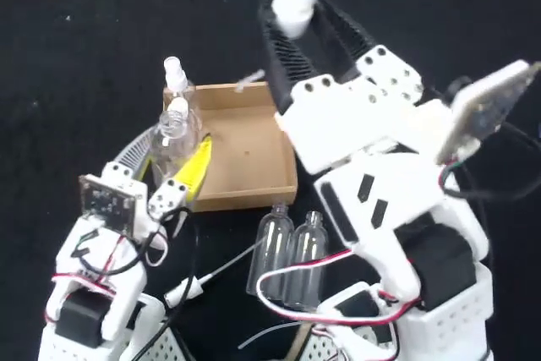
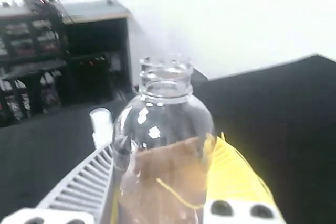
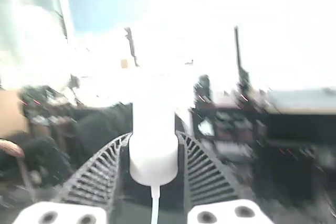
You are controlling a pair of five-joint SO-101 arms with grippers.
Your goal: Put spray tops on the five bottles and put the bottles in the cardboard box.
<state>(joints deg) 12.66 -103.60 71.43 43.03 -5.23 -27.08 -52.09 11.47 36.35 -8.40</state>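
Note:
My left gripper [image 1: 175, 143] is shut on a clear bottle [image 2: 164, 145], upright at the left wall of the cardboard box [image 1: 254, 183]; its neck [image 2: 166, 74] is open, with no top on it. Just beyond it stands a bottle with a white spray top [image 1: 174, 71]. My right gripper [image 1: 297, 8] is raised over the far side of the box, shut on a white spray top [image 3: 153, 153] whose thin tube [image 3: 155, 203] hangs down. Two bare bottles [image 1: 287, 247] lie side by side in front of the box. A loose spray top [image 1: 183, 293] lies on the table near them.
The table is covered in black cloth [image 1: 76, 82]. Red and white cables [image 1: 292, 281] from the right arm's base cross over the two lying bottles. A dark shelf unit [image 2: 63, 51] stands in the room behind the table.

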